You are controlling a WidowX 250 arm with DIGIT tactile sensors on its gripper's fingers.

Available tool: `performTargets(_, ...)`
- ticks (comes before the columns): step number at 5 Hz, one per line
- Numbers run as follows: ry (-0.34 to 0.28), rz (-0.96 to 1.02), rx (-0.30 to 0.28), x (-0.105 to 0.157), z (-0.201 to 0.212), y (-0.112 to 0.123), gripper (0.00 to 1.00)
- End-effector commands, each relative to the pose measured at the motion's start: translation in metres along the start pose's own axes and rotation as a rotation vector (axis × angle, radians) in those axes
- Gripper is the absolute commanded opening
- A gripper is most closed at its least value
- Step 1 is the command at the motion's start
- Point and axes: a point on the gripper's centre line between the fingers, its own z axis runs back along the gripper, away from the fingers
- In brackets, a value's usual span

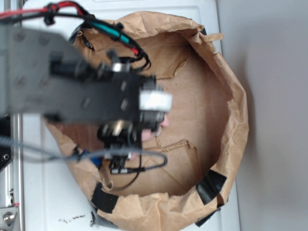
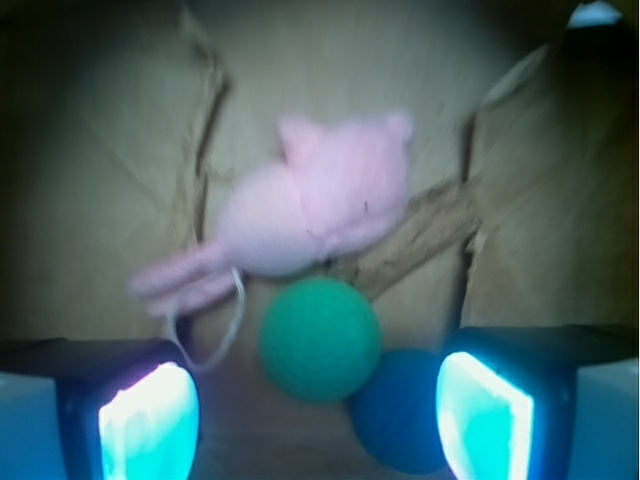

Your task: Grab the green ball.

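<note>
Paper bag [image 1: 231, 96] interior: green ball [image 2: 320, 338] touching blue ball [image 2: 400, 410], below pink plush [image 2: 320, 200]. Fingers [image 2: 150, 420] spread, holding nothing.

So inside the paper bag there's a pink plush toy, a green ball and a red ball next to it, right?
Not quite: the second ball is dark blue, not red. The wrist view shows it beside the green ball, just below the pink plush toy, all inside the paper bag.
</note>
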Motion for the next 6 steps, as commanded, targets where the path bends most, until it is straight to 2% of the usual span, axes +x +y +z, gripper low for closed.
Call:
performTargets(1,-0.073,-0.08,-0.054,-0.004,-0.003,0.002,1.0)
performTargets(2,-0.093,-0.171,-0.12,-0.026,-0.013,-0.016,1.0)
performTargets(3,-0.097,-0.2,-0.128,-0.04,-0.019,-0.024,1.0)
performTargets(5,-0.106,-0.186,-0.128,-0.04,-0.019,-0.031,1.0)
performTargets(6,-0.105,-0.151,-0.128,-0.025,-0.015,-0.023,1.0)
